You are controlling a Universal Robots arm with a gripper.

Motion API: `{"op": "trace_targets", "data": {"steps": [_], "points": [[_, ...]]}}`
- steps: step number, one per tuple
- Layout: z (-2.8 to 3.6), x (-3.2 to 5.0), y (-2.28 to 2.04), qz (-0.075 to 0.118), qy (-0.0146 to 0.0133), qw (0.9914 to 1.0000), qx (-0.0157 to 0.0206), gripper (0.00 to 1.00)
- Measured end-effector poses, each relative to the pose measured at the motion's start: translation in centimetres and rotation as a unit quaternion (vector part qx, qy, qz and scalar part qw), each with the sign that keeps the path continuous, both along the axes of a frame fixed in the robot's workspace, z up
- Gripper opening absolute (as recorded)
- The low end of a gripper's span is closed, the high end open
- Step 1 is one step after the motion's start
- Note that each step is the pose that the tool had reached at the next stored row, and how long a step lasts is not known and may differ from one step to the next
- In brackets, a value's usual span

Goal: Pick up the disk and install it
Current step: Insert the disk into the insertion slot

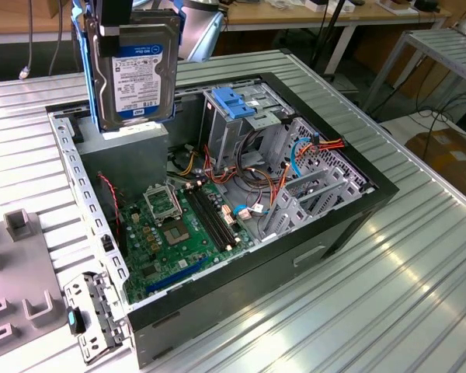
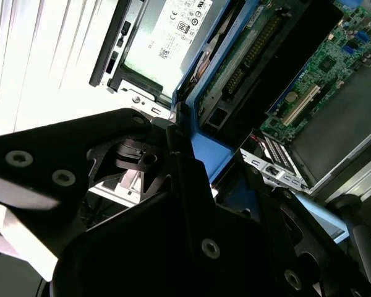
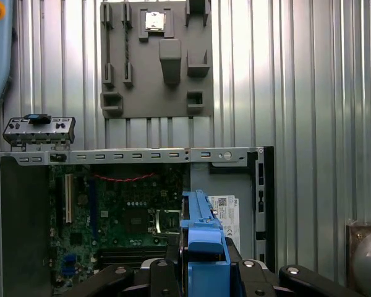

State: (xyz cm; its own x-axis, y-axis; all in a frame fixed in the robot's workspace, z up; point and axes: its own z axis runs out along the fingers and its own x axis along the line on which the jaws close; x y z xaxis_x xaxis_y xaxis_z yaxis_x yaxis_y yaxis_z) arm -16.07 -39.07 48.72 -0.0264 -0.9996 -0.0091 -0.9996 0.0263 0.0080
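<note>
Far on the exterior view's left, a grey parts tray (image 1: 19, 256) sits on the ribbed metal table (image 1: 404, 272). Just beside it is the open computer case (image 1: 295, 249), with a perforated metal bracket (image 1: 93, 311) at its near corner.

Up top, there's the disk (image 1: 136, 78), hanging upright in the air with its white label and blue band facing the camera. The jaws are closed on its upper end, with blue rails showing down both sides. It hangs over the corner of the case where the grey power supply (image 1: 128, 151) lies, and it is not in any bay. In the first wrist view the disk (image 3: 201, 241) shows edge-on as a blue rail pinched between the black jaws, with the case open far below. In the second wrist view the blue rail (image 2: 204, 154) runs out from the black jaw hardware, and the stickered power supply (image 2: 173, 31) lies beyond it.

Moving right, the green motherboard (image 1: 179, 225) lies flat on the case floor. Next comes the metal drive cage (image 1: 241, 132), capped by its blue latch plate (image 1: 234, 103) and well apart from the disk. Orange and blue cables (image 1: 299, 151) loop beside the cage on the exterior view's right. Beyond the case wall is more table.
</note>
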Motion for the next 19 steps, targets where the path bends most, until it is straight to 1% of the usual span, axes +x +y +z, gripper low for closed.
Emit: {"op": "trace_targets", "data": {"steps": [3,9,19], "points": [[0.00,0.00,-0.05,0.000,0.0000,1.00000,-0.0001,0.37],[0.00,0.00,-0.31,0.000,0.0000,1.00000,0.0000,0.37],[0.00,0.01,-0.49,0.000,0.0000,1.00000,-0.0001,0.37]]}}
